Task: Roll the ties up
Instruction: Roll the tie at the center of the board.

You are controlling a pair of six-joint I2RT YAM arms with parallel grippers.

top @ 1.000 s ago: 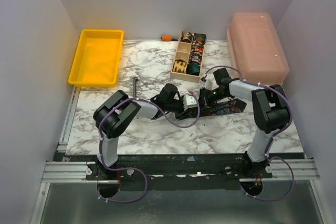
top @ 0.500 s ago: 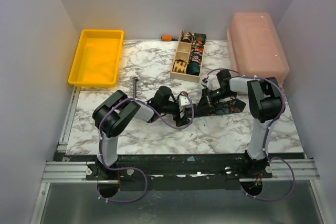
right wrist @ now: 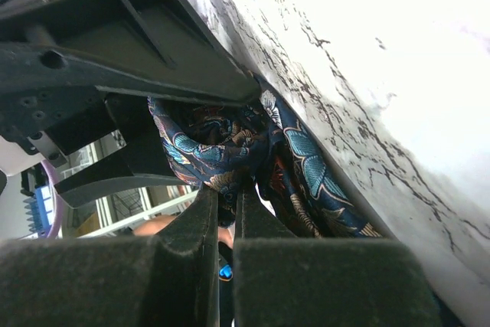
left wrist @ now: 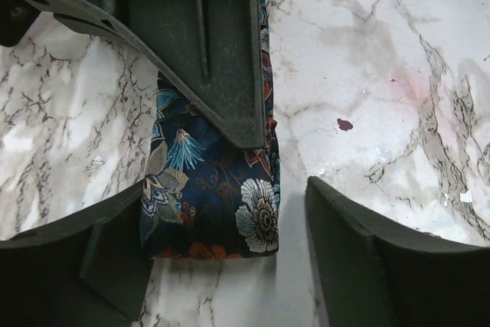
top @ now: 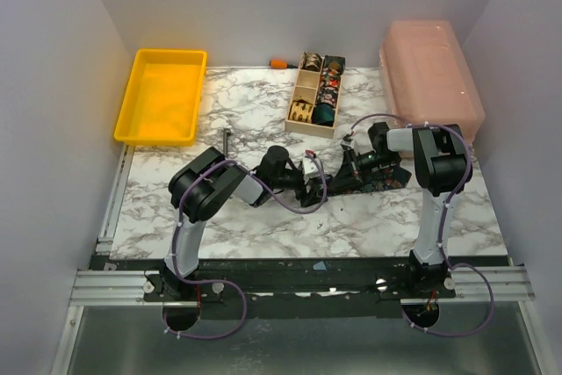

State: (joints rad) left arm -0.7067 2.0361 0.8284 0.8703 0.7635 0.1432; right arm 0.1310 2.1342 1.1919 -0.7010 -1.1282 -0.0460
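Observation:
A dark tie with multicoloured floral print (top: 379, 183) lies on the marble table right of centre. In the left wrist view its folded end (left wrist: 210, 204) lies flat between my left gripper's (left wrist: 227, 220) open jaws and touches the left finger (left wrist: 84, 262). My right gripper (right wrist: 227, 193) is shut on a bunched fold of the same tie (right wrist: 230, 143), and one of its fingers lies over the strip. In the top view the left gripper (top: 313, 176) and right gripper (top: 349, 169) meet over the tie's left end. Several coiled ties (top: 323, 114) sit in the wooden box.
The wooden compartment box (top: 307, 85) stands behind the grippers. A yellow tray (top: 162, 98) is at the back left and a pink lidded bin (top: 430, 76) at the back right. A dark T-shaped tool (top: 226, 142) lies behind the left arm. An orange-handled tool (top: 281, 63) lies by the back wall.
The right arm has swung its elbow back towards the bin, and its gripper has shifted slightly. The left arm's elbow has moved right. Both grippers stay at the tie's left end.

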